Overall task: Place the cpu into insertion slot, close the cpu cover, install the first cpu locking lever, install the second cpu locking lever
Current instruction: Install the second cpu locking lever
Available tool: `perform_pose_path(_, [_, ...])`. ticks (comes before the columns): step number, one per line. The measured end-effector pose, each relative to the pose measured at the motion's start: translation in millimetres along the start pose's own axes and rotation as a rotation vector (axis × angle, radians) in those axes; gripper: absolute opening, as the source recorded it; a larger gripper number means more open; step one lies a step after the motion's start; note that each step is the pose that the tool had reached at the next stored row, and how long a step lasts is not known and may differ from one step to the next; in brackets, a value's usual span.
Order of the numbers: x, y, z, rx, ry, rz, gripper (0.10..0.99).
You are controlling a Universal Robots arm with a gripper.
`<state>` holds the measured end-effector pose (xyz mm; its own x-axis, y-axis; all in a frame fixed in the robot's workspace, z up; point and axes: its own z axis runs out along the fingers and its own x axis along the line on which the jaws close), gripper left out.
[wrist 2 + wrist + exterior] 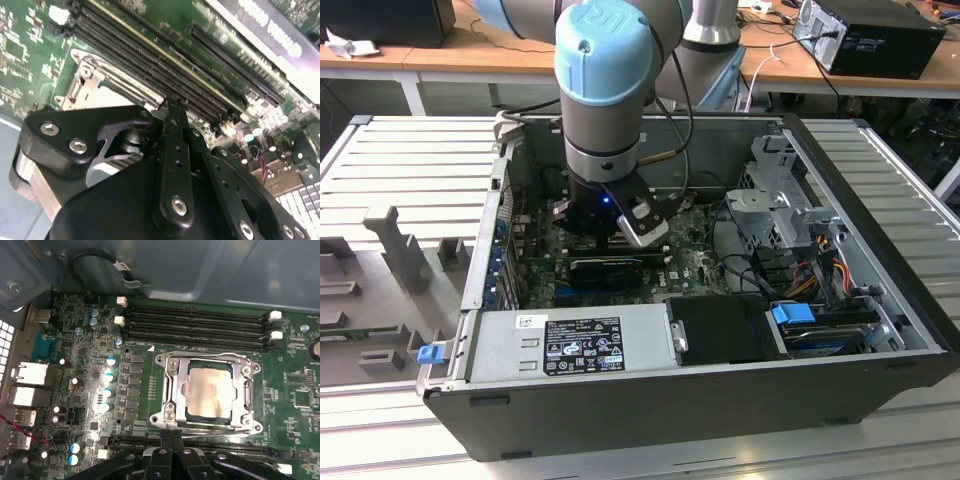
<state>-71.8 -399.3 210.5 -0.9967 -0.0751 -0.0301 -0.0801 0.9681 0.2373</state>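
In the first wrist view the cpu (209,392), with its pale silver top, lies in the insertion slot (250,416) on the green motherboard. The cpu cover (172,390), a metal frame, lies flat around it. Thin wire levers run along two opposite edges of the socket (210,356) (215,427); I cannot tell whether they are latched. My gripper (171,436) is shut, its black fingertips together right at the socket's edge beside one lever. In the second wrist view the gripper (172,106) points at the socket's corner (87,82). Nothing shows between the fingers.
Long black memory slots (195,325) run beside the socket. In the exterior view the arm (605,90) reaches down into the open computer case (650,400), past the power supply (570,345), a black graphics card (605,268) and the drive cage with cables (790,220).
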Motion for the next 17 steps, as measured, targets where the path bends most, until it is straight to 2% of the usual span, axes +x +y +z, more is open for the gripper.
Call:
perform_pose_path(1, [1.9, -1.1, -0.2, -0.025, -0.0021, 0.000, 0.106])
perform_pose_path(3, [4.0, -2.5, -0.5, -0.057, -0.0046, 0.001, 0.106])
perform_pose_path(4, [4.8, -3.0, -0.5, -0.068, -0.0056, 0.001, 0.106])
perform_pose_path(6, [5.3, -5.5, -0.5, -0.074, -0.0063, 0.001, 0.106])
perform_pose_path(11, [5.6, -9.7, -0.2, -0.075, -0.0128, 0.024, 0.106])
perform_pose_path(13, [6.7, -13.8, -0.8, -0.081, -0.0132, 0.024, 0.106])
perform_pose_path(17, [7.0, -15.0, 2.7, -0.082, -0.0133, 0.024, 0.106])
